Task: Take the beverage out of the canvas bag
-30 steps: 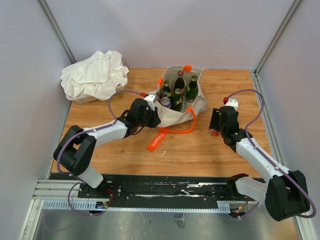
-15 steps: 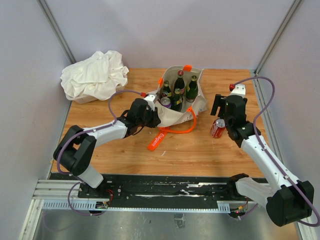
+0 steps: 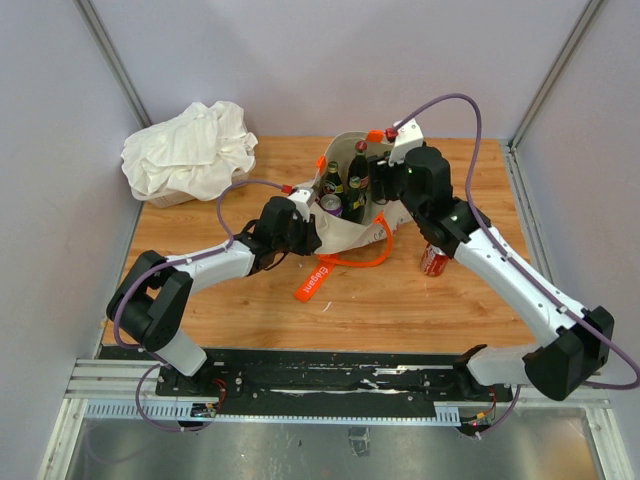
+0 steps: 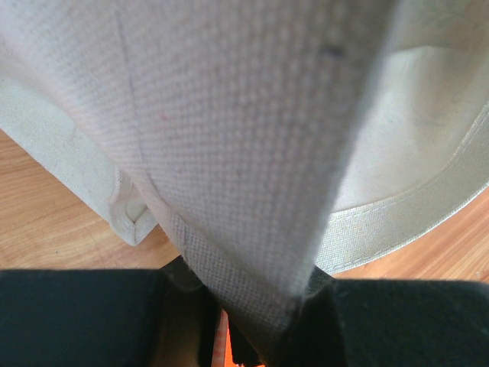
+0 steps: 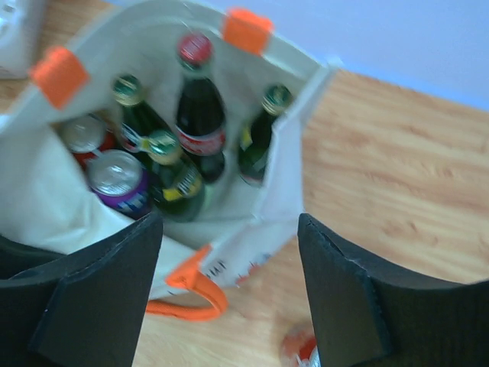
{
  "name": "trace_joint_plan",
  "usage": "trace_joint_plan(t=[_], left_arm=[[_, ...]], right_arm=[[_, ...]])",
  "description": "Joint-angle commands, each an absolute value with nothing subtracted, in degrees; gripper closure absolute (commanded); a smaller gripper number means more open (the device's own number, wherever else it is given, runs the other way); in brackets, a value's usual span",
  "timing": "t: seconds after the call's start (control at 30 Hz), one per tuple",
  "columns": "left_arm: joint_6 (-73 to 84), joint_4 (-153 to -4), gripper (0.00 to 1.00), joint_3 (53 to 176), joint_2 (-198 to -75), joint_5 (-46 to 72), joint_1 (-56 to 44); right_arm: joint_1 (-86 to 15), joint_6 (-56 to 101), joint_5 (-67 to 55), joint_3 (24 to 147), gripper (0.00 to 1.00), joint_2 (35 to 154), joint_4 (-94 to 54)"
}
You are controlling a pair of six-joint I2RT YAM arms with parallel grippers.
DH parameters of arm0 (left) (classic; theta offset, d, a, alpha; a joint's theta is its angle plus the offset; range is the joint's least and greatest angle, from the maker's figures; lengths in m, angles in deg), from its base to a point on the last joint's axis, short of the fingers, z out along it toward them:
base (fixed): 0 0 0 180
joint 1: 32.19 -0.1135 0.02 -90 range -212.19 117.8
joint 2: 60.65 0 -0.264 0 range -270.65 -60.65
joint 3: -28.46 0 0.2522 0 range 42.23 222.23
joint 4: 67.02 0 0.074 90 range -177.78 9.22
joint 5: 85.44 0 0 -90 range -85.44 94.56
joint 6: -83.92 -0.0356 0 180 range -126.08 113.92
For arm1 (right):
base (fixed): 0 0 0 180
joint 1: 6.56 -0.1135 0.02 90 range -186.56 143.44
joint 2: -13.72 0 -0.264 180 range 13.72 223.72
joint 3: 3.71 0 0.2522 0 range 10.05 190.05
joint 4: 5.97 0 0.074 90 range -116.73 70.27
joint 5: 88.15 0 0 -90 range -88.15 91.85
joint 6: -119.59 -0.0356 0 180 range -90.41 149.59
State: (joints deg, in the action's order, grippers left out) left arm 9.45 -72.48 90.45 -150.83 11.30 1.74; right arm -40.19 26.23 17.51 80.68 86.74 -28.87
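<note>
The beige canvas bag (image 3: 395,212) with orange handles stands open at the table's middle back. It holds several dark bottles (image 3: 357,168) and a purple can (image 3: 349,209). My left gripper (image 3: 306,236) is shut on the bag's near-left wall; in the left wrist view the canvas (image 4: 244,153) runs down between the jaws of the left gripper (image 4: 260,321). My right gripper (image 3: 384,182) hovers open and empty over the bag's right side. In the right wrist view the right gripper (image 5: 229,283) frames the bag (image 5: 229,222), a red-capped bottle (image 5: 199,99) and the purple can (image 5: 118,180).
A red can (image 3: 433,260) stands on the table right of the bag, below my right arm; it also shows in the right wrist view (image 5: 299,352). A white cloth bundle (image 3: 190,150) lies at the back left. An orange strap (image 3: 345,262) trails in front of the bag.
My right gripper has left the red can standing on the table and swung up and left to above the bag. My left gripper has kept its hold on the bag.
</note>
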Motion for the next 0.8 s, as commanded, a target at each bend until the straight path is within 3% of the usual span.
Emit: trace_joint_plan(t=[0.0, 0.13, 0.43, 0.77], left_arm=[[8.8, -77.0, 0.96, 89.9, -151.6, 12.8, 2.3], [8.9, -77.2, 0.96, 90.3, -151.6, 12.8, 2.3], [8.2, -79.3, 0.95, 91.2, -151.0, 12.0, 2.3], [8.0, -80.3, 0.94, 91.4, -150.7, 11.5, 2.3]], right_arm=[[-41.5, 30.2, 14.2, 85.3, 0.34, 93.1, -27.2], [-41.5, 31.1, 14.5, 87.3, 0.41, 99.0, -24.6], [-40.2, 29.9, 12.7, 90.7, 0.34, 107.8, -21.6], [-38.9, 27.0, 9.9, 91.4, 0.38, 112.6, -20.6]])
